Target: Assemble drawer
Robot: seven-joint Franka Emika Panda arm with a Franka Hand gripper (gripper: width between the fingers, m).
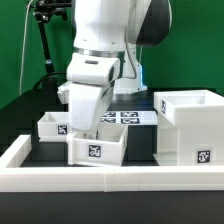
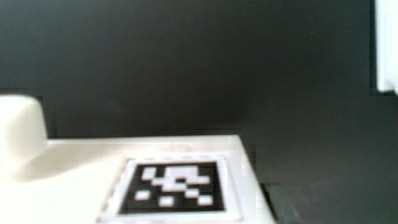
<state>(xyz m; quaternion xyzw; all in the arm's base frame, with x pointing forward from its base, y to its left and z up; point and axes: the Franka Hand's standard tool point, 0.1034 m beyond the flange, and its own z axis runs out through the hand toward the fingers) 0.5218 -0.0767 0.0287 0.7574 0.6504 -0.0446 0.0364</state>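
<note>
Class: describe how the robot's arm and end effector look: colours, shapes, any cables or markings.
The arm has smooth, rounded, glossy white shells with a black section at one joint. The end effector is a boxy, pale grey-white block. A cable runs down the side of the arm; no readable markings show on either.

Small box [image 1: 97, 150] right beneath my end effector [image 1: 88, 128], tall cabinet [image 1: 190, 128] blocks the exterior view's right, bare surface [image 1: 140, 150] between

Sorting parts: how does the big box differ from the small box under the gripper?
The big box is taller and wider; the small box is low. The big box stands apart; the small box sits under the gripper. Both are white, open-topped and tagged.
</note>
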